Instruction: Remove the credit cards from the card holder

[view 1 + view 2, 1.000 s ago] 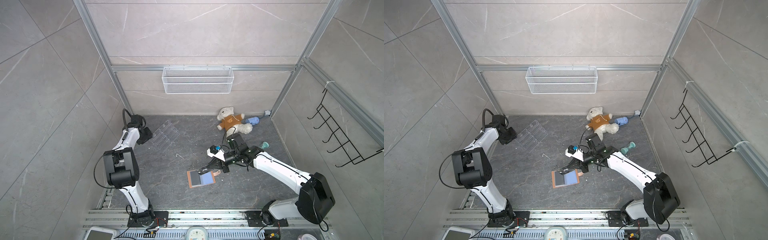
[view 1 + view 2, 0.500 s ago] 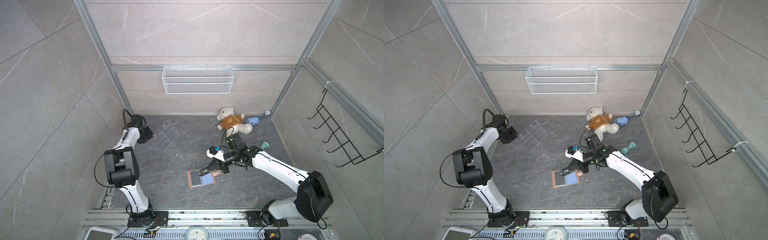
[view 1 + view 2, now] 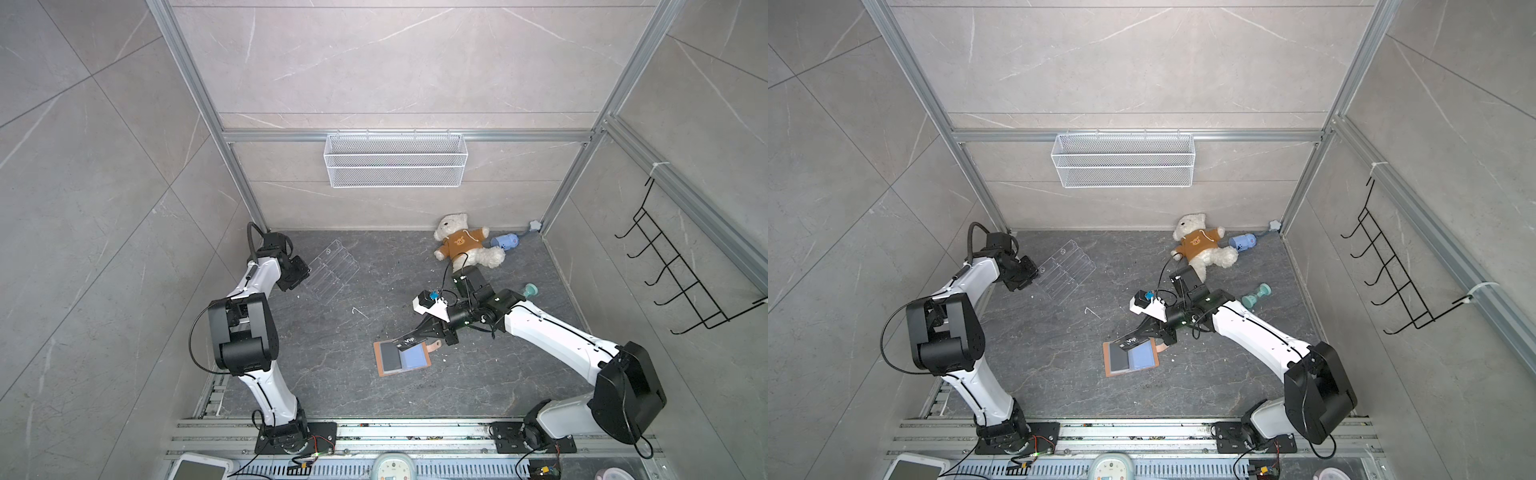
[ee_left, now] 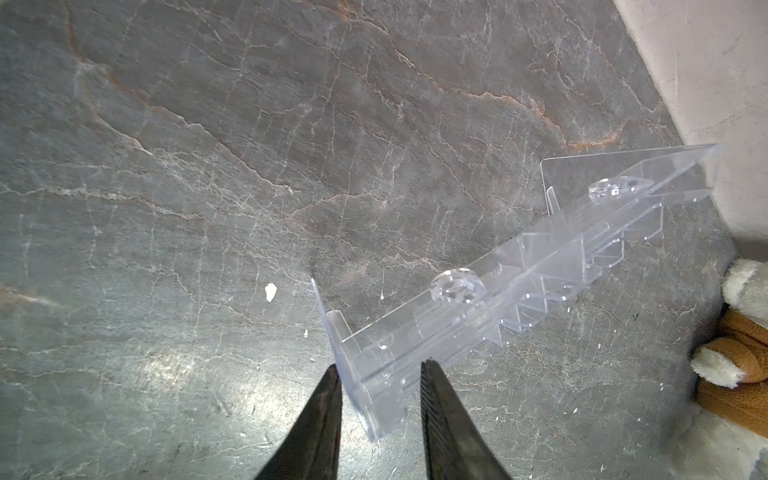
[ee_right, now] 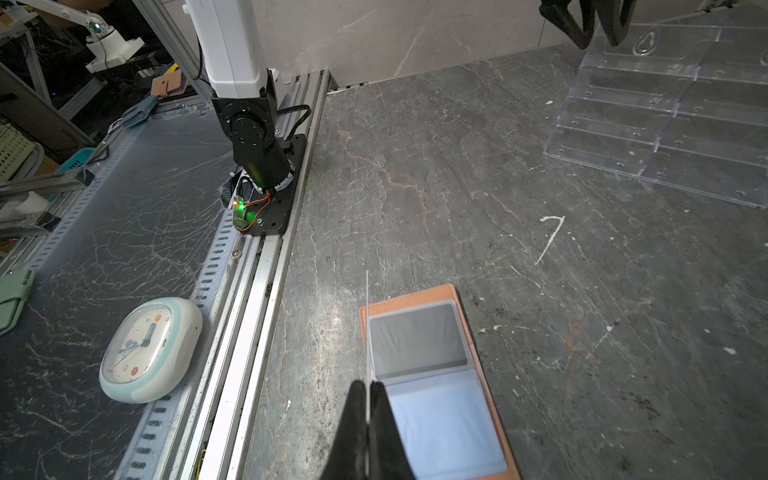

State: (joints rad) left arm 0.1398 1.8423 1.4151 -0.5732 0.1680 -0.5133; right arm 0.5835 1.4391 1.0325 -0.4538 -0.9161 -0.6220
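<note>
Two credit cards: a Vip-marked card [image 3: 409, 340] and a sleeved card [image 5: 417, 337]. One card holder [image 5: 415, 295]. On the floor, one clear acrylic rack [image 3: 330, 270] at ten o'clock, one teddy bear [image 3: 463, 245] at one o'clock, one blue bottle [image 3: 505, 242], one teal dumbbell [image 3: 1257, 295]. One wire basket [image 3: 395, 162], one clock [image 5: 149, 349].

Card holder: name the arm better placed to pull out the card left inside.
Right. The right gripper, shut on a Vip credit card, hangs over the card holder with the sleeved card; the left gripper is open around the acrylic rack's edge, far off.
</note>
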